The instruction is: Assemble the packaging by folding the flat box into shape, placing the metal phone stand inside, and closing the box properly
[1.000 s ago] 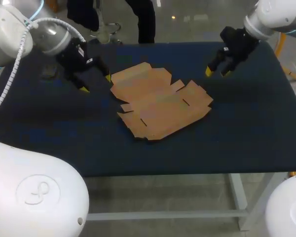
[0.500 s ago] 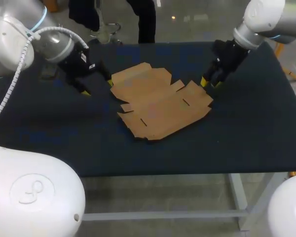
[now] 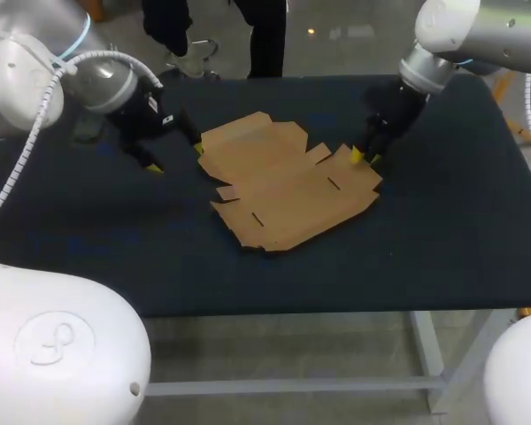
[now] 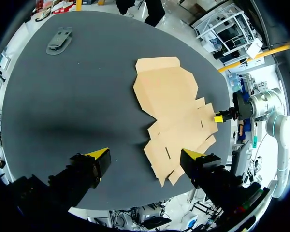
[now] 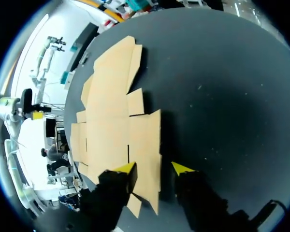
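Overhead, the head view shows the flat box (image 3: 288,184) lying unfolded at the middle of the dark surface (image 3: 442,239). The left pincer (image 3: 176,158) hangs just beside the box's left edge, fingers spread and holding nothing. The right pincer (image 3: 365,159) sits at the box's right-hand flap, its fingers slightly apart.

From the left wrist view, the left pincer (image 4: 145,155) is open over the surface, with the flat box (image 4: 171,96) ahead of it. A grey phone stand (image 4: 59,40) lies well apart from the box, near the far corner.

From the right wrist view, the right pincer (image 5: 154,169) is open and straddles the box (image 5: 111,121) edge: one finger over cardboard, the other over bare surface.
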Controlling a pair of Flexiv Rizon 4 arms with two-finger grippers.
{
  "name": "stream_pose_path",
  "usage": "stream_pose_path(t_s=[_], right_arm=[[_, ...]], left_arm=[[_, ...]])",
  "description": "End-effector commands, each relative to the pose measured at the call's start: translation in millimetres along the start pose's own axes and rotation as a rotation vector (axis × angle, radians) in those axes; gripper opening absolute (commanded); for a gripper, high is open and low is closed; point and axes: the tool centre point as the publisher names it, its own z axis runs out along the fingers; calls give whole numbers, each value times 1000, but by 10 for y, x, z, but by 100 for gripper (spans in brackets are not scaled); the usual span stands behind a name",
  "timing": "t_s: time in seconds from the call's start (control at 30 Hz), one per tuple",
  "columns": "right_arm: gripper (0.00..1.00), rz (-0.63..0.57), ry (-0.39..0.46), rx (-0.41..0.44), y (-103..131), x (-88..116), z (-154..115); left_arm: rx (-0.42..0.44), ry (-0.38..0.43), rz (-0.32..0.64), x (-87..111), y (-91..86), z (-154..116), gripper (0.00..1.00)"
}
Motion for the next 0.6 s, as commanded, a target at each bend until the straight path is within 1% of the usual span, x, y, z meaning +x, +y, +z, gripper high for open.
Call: stream_pose_path(t_s=[0.03, 0.1, 0.17, 0.2, 0.23, 0.27, 0.47, 0.6], right_arm=[[47, -4, 40, 219, 85, -39, 57], [44, -5, 42, 226, 91, -29, 79], [34, -1, 45, 228, 97, -22, 100], [25, 7, 51, 221, 100, -16, 109], [11, 21, 49, 212, 104, -12, 118], [0, 31, 44, 206, 109, -9, 128], [0, 96, 38, 148, 93, 42, 143], [0, 127, 61, 92, 48, 121, 100]], left_arm=[[1, -13, -3, 26, 7, -6, 100], [2, -13, -4, 25, 6, -5, 100], [4, -13, -5, 25, 7, -5, 100], [5, -14, -5, 26, 9, -4, 100], [6, -14, -5, 26, 12, -5, 100], [7, -14, -5, 26, 15, -6, 100], [9, -17, -9, 14, 30, -6, 100], [9, -17, -7, 6, 41, -12, 100]])
